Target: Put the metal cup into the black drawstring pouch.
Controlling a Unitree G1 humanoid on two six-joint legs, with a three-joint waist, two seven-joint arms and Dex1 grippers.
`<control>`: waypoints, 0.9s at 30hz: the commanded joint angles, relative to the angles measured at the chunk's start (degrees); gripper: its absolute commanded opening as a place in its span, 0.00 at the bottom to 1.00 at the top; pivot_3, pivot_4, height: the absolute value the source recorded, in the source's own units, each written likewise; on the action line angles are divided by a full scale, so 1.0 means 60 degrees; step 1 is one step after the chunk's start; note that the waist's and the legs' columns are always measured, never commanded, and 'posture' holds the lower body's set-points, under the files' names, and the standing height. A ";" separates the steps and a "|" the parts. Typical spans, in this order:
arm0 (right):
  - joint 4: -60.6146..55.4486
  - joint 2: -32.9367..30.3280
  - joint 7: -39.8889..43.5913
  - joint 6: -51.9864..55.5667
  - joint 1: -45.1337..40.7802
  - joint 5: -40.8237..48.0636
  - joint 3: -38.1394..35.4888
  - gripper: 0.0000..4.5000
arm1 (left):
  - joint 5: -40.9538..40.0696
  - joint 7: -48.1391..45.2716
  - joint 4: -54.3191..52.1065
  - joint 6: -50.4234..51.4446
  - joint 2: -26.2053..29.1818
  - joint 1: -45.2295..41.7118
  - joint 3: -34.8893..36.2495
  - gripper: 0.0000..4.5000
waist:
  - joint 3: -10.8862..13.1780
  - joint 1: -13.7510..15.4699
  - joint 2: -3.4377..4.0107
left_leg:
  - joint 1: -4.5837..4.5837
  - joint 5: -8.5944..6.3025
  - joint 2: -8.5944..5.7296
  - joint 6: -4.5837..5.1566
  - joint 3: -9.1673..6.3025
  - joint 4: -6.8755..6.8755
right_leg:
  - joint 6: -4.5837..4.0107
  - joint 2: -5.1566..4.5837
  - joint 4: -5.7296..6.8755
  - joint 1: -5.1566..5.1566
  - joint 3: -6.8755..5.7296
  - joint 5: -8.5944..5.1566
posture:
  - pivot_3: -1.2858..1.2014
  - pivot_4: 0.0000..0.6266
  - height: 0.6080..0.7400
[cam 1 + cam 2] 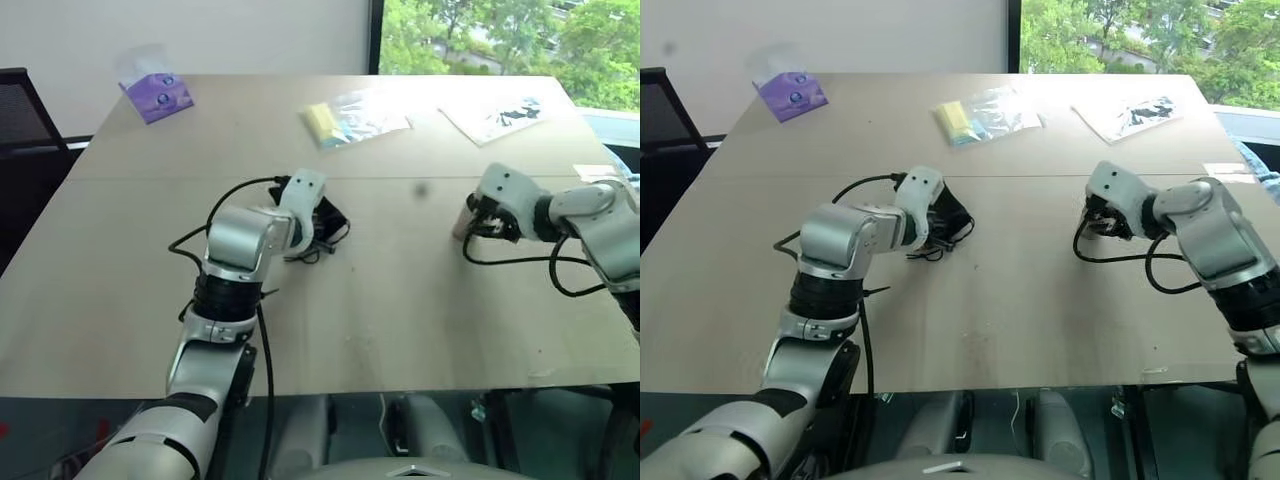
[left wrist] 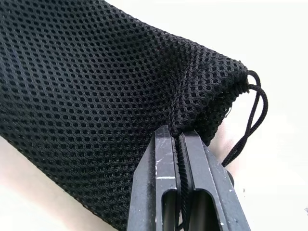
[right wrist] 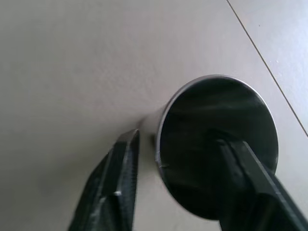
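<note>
The black drawstring pouch (image 2: 96, 96) is a mesh bag lying on the table (image 1: 400, 320) left of centre, with its cord (image 2: 255, 110) looping out at the mouth. My left gripper (image 2: 179, 139) is shut on the pouch's fabric just by the mouth; from the head it shows at the pouch (image 1: 328, 222). The metal cup (image 3: 216, 110) sits on the table at the right (image 1: 464, 222), its open mouth toward my right wrist. My right gripper (image 3: 178, 140) is open and straddles the cup's wall: one finger (image 3: 120, 183) outside with a small gap, the other inside the cup.
At the far side of the table lie a purple tissue pack (image 1: 155, 95), a clear bag with a yellow item (image 1: 350, 118) and another clear bag with printed paper (image 1: 495, 115). A black chair (image 1: 20, 110) stands off the left edge.
</note>
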 commanded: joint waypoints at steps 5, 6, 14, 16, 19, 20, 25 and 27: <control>-0.0165 -0.0024 0.0049 -0.0335 -0.0012 -0.0282 -0.0380 0.01 | -0.0135 -0.0141 -0.0689 0.0049 0.0969 -0.0237 -0.0960 0.00 | 0.0004 0.0002 0.0001 | 0.0000 0.0001 0.0000 -0.0002 0.0003 -0.0008 | 0.0000 -0.0001 -0.0001 -0.0005 0.0006 0.0000 | 0.52 0.24 1.00; -0.0379 -0.0021 -0.0003 -0.0211 0.0072 -0.0176 -0.0571 0.01 | -0.0214 -0.0166 -0.0640 0.0076 0.0940 -0.0317 -0.0846 0.00 | 0.0004 0.0011 0.0001 | 0.0000 0.0001 0.0000 -0.0002 0.0002 -0.0008 | 0.0000 -0.0001 -0.0002 -0.0005 0.0005 0.0000 | 0.52 0.24 1.00; -0.3590 0.1676 -0.0881 0.2611 0.1439 0.2528 -0.4067 0.01 | -0.1008 0.0249 0.1736 0.1238 -0.1222 -0.1826 0.2540 0.00 | 0.0006 0.0038 -0.0004 | -0.0032 0.0001 -0.0001 -0.0001 -0.0022 0.0009 | 0.0001 0.0006 -0.0004 -0.0009 -0.0022 0.0000 | 0.52 0.24 1.00; -0.4471 0.2393 -0.1200 0.3037 0.2080 0.3238 -0.4913 0.01 | -0.0987 0.0622 0.2542 0.1238 -0.1733 -0.2246 0.3267 0.00 | 0.0006 0.0040 -0.0004 | -0.0034 0.0001 -0.0002 -0.0001 -0.0024 0.0008 | 0.0001 0.0004 -0.0004 -0.0008 -0.0029 0.0000 | 0.52 0.24 1.00; -0.5849 0.3513 -0.1814 0.3640 0.2926 0.4274 -0.6208 0.01 | -0.0808 0.1041 0.3189 0.1238 -0.2344 -0.2736 0.3634 0.00 | 0.0006 0.0057 -0.0009 | -0.0040 0.0000 -0.0003 0.0000 -0.0038 0.0008 | 0.0001 0.0001 -0.0007 -0.0008 -0.0027 0.0000 | 0.52 0.24 1.00; -0.6281 0.3825 -0.2041 0.3819 0.3143 0.4574 -0.6546 0.01 | -0.0792 0.1135 0.3386 0.1199 -0.2516 -0.2847 0.3713 0.00 | 0.0006 0.0055 -0.0008 | -0.0047 0.0000 -0.0006 0.0000 -0.0035 0.0009 | 0.0002 0.0002 -0.0004 -0.0014 -0.0021 0.0000 | 0.52 0.24 1.00; -0.7649 0.5601 -0.3319 0.4447 0.4105 0.6108 -0.7513 0.01 | -0.1055 0.1265 0.4441 0.0638 -0.2965 -0.3102 0.4253 0.00 | 0.0004 0.0000 -0.0005 | -0.0032 0.0000 -0.0014 -0.0001 -0.0023 0.0002 | 0.0005 0.0005 0.0002 -0.0015 -0.0025 0.0002 | 0.52 0.24 1.00; -0.7895 0.6682 -0.3935 0.4103 0.4600 0.6642 -0.7508 0.01 | -0.1305 0.1142 0.4726 0.0678 -0.3060 -0.3117 0.4705 0.00 | 0.0004 -0.0032 -0.0005 | -0.0013 0.0000 -0.0010 -0.0002 -0.0012 -0.0019 | 0.0004 0.0005 0.0006 -0.0014 -0.0016 0.0001 | 0.52 0.24 1.00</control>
